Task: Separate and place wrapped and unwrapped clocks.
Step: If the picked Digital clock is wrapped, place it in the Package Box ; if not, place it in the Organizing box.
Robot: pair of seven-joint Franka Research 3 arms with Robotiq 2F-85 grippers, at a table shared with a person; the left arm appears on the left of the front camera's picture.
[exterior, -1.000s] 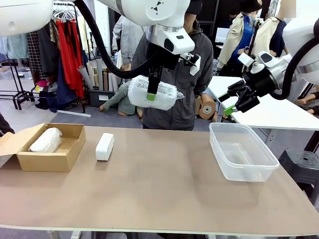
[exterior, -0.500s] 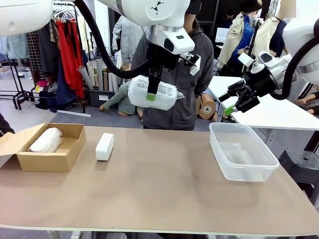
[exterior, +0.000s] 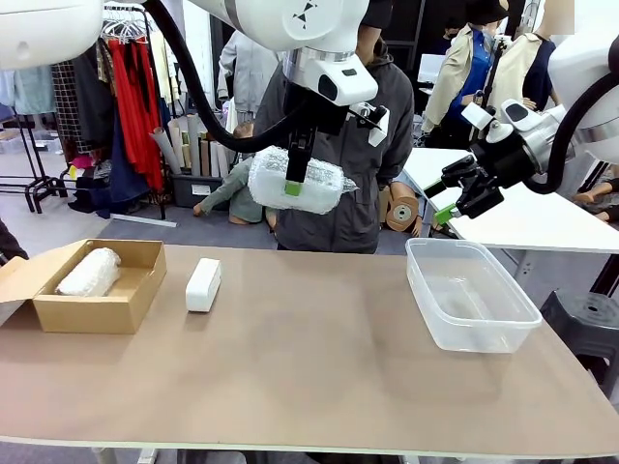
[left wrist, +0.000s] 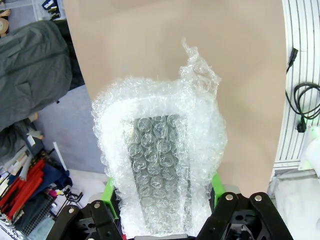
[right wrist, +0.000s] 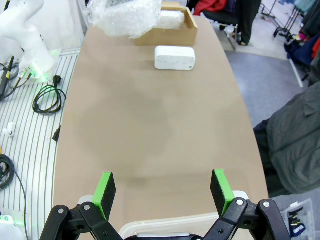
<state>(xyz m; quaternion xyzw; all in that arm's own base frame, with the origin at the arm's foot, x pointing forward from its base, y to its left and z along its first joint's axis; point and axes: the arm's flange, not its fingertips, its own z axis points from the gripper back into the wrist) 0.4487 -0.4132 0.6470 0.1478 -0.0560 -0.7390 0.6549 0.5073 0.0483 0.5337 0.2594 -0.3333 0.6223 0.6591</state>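
Clocks number three: two wrapped in bubble wrap, one bare.

The first wrapped clock (exterior: 324,184) hangs high above the table (exterior: 309,377), near its far edge and about mid-width, in front of the one person (exterior: 372,193) standing there. The left gripper (exterior: 293,182) pinches it from above, one green pad on each long side. In the left wrist view the bundle lies lengthwise between the fingers (left wrist: 216,184), with a loose tuft of wrap at its far end.

The second wrapped clock (exterior: 89,272) lies inside the one cardboard box (exterior: 97,314) at the table's left end.

The bare clock (exterior: 203,284) lies flat on the table just right of the box, apart from it. In the right wrist view it sits just in front of the box.

One clear tub (exterior: 513,319) stands at the table's right end, well apart from all three clocks.

The right gripper (right wrist: 162,192) hovers above and behind the tub. Its two fingers are spread wide with nothing between them.
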